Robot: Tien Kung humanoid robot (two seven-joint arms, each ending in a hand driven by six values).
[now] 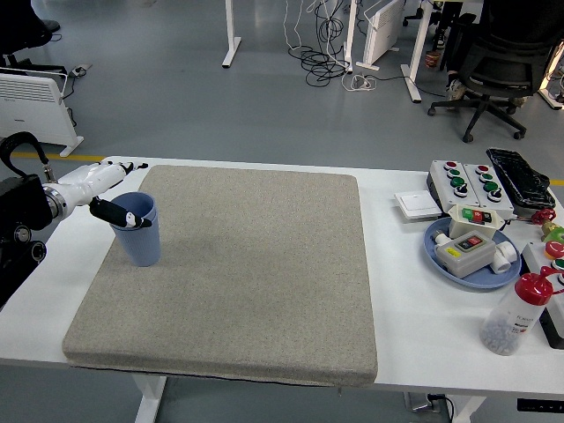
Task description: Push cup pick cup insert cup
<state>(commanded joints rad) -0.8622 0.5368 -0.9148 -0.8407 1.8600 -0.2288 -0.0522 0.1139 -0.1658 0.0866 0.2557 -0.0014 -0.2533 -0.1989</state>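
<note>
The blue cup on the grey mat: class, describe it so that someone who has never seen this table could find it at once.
Start at the large grey mat covering most of the white table and go to its far left corner. There stands the blue cup, upright, with the robot's left hand at its rim. It is the only thing on the mat.

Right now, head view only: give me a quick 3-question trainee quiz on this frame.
1. True or false: the blue cup stack stands on the grey mat.
2. Which hand is at the cups? A) left B) right C) both
3. Fill in: the red-capped bottle stands near the table's ____ edge.

Key:
1. True, near the mat's left edge.
2. A; the left hand is at the rim, a fingertip over it. No right hand in view.
3. Right.
</note>
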